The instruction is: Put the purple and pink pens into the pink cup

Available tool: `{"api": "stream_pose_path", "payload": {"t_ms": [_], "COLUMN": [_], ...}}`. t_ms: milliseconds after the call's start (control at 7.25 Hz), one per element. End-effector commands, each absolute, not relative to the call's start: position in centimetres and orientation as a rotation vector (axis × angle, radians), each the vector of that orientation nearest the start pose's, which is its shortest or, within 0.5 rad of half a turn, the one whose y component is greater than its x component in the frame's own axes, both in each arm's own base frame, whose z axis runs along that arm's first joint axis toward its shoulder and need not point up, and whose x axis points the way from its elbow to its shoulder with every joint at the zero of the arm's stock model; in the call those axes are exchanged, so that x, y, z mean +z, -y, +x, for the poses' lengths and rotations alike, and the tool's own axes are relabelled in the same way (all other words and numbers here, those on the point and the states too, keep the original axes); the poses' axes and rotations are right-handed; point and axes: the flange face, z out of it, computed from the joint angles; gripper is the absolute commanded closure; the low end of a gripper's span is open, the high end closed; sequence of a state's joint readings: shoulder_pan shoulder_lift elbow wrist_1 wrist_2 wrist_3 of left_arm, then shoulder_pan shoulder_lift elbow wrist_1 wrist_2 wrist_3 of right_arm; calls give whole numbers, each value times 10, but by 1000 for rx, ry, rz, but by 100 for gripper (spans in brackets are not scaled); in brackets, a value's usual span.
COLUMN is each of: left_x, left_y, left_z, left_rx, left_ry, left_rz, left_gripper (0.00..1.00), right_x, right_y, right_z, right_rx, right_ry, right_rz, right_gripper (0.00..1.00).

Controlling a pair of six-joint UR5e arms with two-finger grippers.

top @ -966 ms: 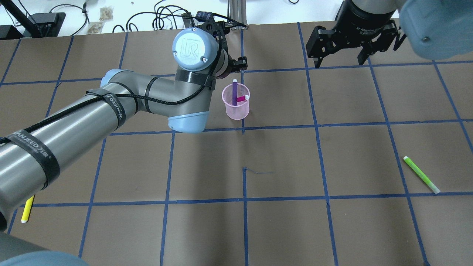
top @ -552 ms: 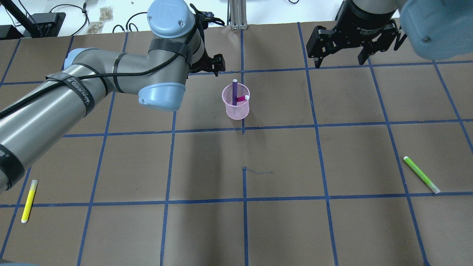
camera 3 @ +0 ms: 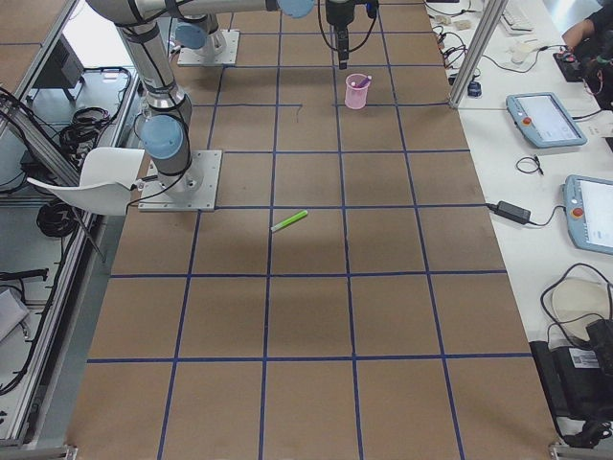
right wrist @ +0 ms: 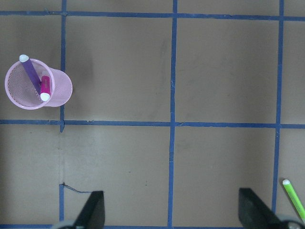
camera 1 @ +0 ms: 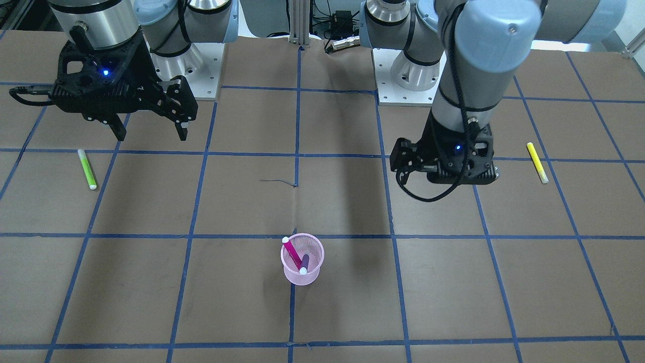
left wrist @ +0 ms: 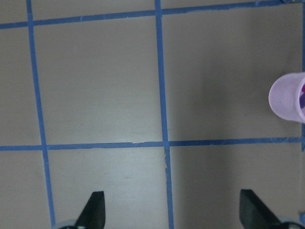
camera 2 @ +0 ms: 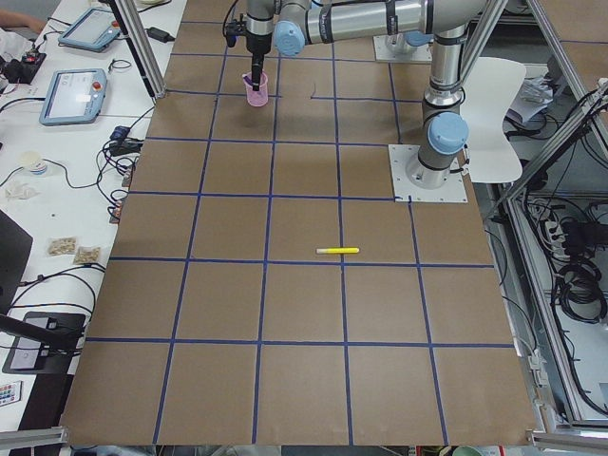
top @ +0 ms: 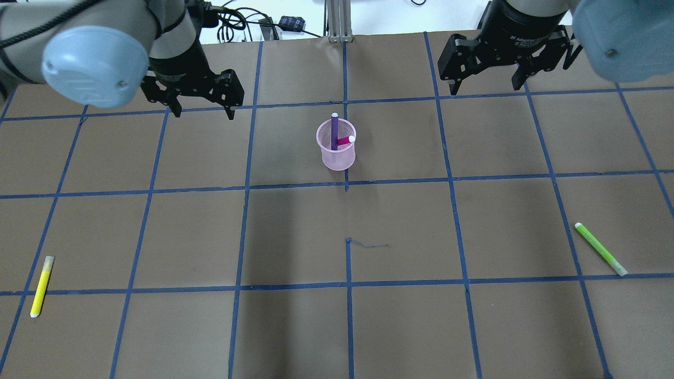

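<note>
The pink mesh cup (top: 337,150) stands upright near the table's middle, with the purple pen (top: 334,130) and the pink pen (top: 345,140) leaning inside it. It also shows in the front view (camera 1: 301,262) and the right wrist view (right wrist: 35,86). My left gripper (top: 201,108) is open and empty, up and to the left of the cup. In the left wrist view only the cup's edge (left wrist: 288,98) shows at the right. My right gripper (top: 489,87) is open and empty, far to the cup's right.
A yellow pen (top: 41,286) lies at the table's near left. A green pen (top: 600,249) lies at the near right and shows in the right wrist view (right wrist: 294,198). Blue tape lines grid the brown table (top: 347,316).
My left arm has swung away from the cup to the left and back, uncovering the yellow pen. Cup, pens and right arm have not moved.
</note>
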State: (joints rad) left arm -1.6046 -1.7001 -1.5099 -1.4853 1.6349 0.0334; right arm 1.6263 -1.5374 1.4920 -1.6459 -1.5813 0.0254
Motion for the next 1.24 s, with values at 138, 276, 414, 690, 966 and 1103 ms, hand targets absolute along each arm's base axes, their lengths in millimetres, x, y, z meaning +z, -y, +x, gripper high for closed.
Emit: {"api": "stream_pose_path", "payload": {"t_ms": [138,276,414,690,966,1103], "left_x": [513,519,525,534,536,535], "left_y": [503,501,506,496,489,491], "left_z": [-137,-137,-132,-132,-127,-129], "left_rx": [-93,-124,-160,-161,-129,-126], "left_ry": [-3122,-3119,-3165,-3152,-3105,-3120], "left_rz": [102,99,97,213,204,191], "left_gripper": [0,0,0,0,0,0], "right_x": [520,519,519,519,519,518], "right_y": [508,508,508,508,507,508], "right_z": [160,160,160,161,161,161], "right_rx": [-189,-187,-184,-184,-184,-182], "right_ry": [-3141,-3143,-3143,-3142,-3142,-3142], "right_rz": [10,11,13,8,8,8], "right_gripper": [0,0,0,0,0,0]}}
